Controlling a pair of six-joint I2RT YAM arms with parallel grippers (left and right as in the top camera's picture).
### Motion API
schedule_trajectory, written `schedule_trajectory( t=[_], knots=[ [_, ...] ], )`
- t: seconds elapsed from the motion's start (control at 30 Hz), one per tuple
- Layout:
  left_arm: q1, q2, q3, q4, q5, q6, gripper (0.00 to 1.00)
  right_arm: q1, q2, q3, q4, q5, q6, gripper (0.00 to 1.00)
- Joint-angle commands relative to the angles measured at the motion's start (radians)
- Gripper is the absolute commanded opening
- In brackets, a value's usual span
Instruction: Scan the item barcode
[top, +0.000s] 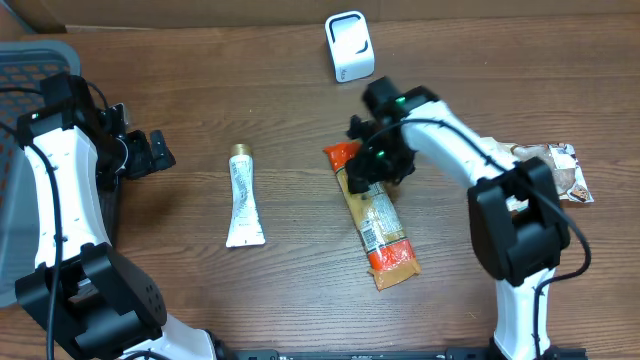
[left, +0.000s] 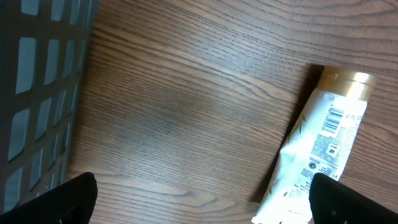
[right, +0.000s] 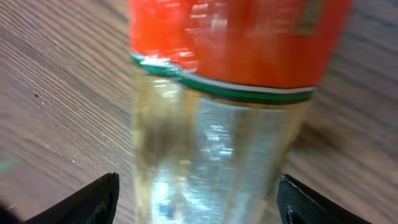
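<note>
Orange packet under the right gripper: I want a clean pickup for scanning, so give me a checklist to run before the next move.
1. Right gripper open around the orange packet: ok, one finger on each side of it.
2. Packet lying flat on the table: ok.
3. Barcode facing up: ok, it shows on the packet's upper side.
4. Scanner in view with nothing lying between it and the packet: ok.
5. Left gripper out of the way: ok, open and empty, beyond the tube.
</note>
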Motion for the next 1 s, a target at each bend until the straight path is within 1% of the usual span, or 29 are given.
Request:
schedule_trajectory(
  t=[0.0,0.13,0.3,0.4,0.5,0.57,0.63,0.7,0.73,0.77,0.87,0.97],
  knots=[
    [0.006,0.007,0.012,0.001,0.004,-0.017,0.99,-0.047,0.031,-0.008,-0.002,-0.143,-0.105,0.82],
    [0.006,0.007,0.012,0.001,0.004,-0.017,0.99,-0.083,0.069,-0.01,-0.008,-0.206,-0.166,0.82],
    [0.006,0.007,0.012,0.001,0.004,-0.017,0.99,-0.089,0.137,-0.012,-0.013,-0.272,-0.211,0.82],
    [0.006,0.007,0.012,0.001,0.004,-0.017,1.0,-0.074,0.165,-0.012,-0.031,-0.297,-0.212,0.8],
    [0.006,0.007,0.012,0.001,0.004,-0.017,0.99,-0.048,0.165,-0.012,-0.047,-0.3,-0.211,0.75],
    [0.006,0.007,0.012,0.001,0.004,-0.017,1.0,-0.023,0.165,-0.012,-0.051,-0.295,-0.211,0.65],
    [0.006,0.007,0.012,0.001,0.004,-0.017,0.99,0.003,0.165,-0.012,-0.054,-0.272,-0.198,0.5],
    [0.006,0.007,0.012,0.001,0.004,-0.017,0.99,0.018,0.165,-0.011,-0.054,-0.255,-0.178,0.3],
    [0.006,0.007,0.012,0.001,0.004,-0.017,0.99,0.023,0.165,-0.01,-0.054,-0.246,-0.172,0.18],
    [0.006,0.007,0.012,0.001,0.004,-0.017,0.99,0.024,0.165,-0.01,-0.055,-0.246,-0.172,0.11],
    [0.006,0.007,0.012,0.001,0.004,-0.017,0.99,0.024,0.165,-0.002,-0.067,-0.255,-0.173,0.05],
    [0.006,0.007,0.012,0.001,0.004,-0.017,0.99,0.015,0.164,0.011,-0.08,-0.322,-0.173,0.04]
  ],
)
